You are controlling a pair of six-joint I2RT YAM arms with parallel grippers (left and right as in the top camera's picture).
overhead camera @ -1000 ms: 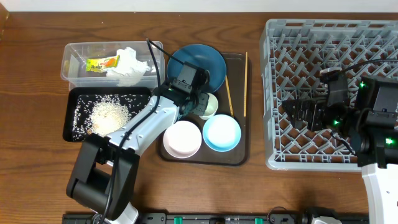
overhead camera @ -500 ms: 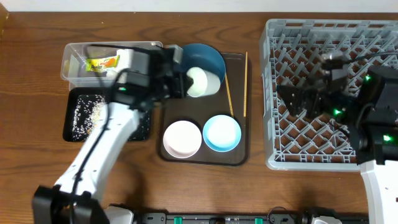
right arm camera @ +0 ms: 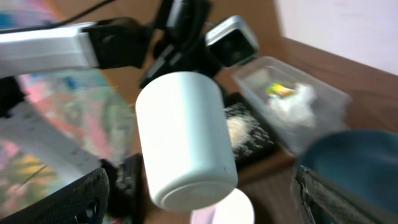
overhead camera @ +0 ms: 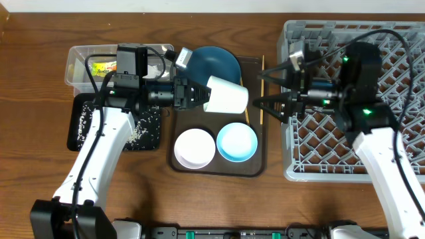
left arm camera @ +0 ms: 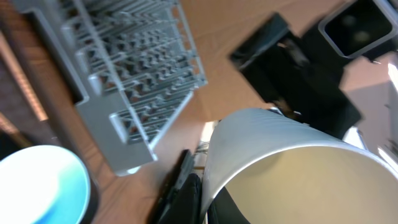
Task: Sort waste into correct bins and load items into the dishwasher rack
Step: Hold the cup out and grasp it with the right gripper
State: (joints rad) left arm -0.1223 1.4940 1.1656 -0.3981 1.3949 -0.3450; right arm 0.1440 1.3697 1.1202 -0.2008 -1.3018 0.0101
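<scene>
My left gripper point(overhead camera: 198, 94) is shut on the rim of the small white cup point(overhead camera: 226, 97) and holds it on its side above the brown tray. The cup fills the lower right of the left wrist view point(left arm camera: 292, 162) and shows in the right wrist view point(right arm camera: 183, 137). My right gripper point(overhead camera: 261, 89) is open and faces the cup's base from the right, a short gap away; its fingers point(right arm camera: 205, 208) frame the cup. The dark blue plate point(overhead camera: 216, 62), white bowl point(overhead camera: 194, 147), light blue bowl point(overhead camera: 237, 141) and two chopsticks point(overhead camera: 261, 83) lie on the tray. The grey dishwasher rack point(overhead camera: 398, 143) stands at the right.
The clear tub point(overhead camera: 83, 58) holds the snack wrapper point(overhead camera: 103, 66) and tissue point(right arm camera: 291, 106). The black tray point(overhead camera: 78, 136) holds rice grains point(overhead camera: 136, 133). The brown serving tray point(overhead camera: 255, 169) sits between the bins and the rack. My left arm crosses above both bins.
My left gripper lifted the cup off the tray and turned it on its side. My right arm came left out of the rack toward the cup, jaws open.
</scene>
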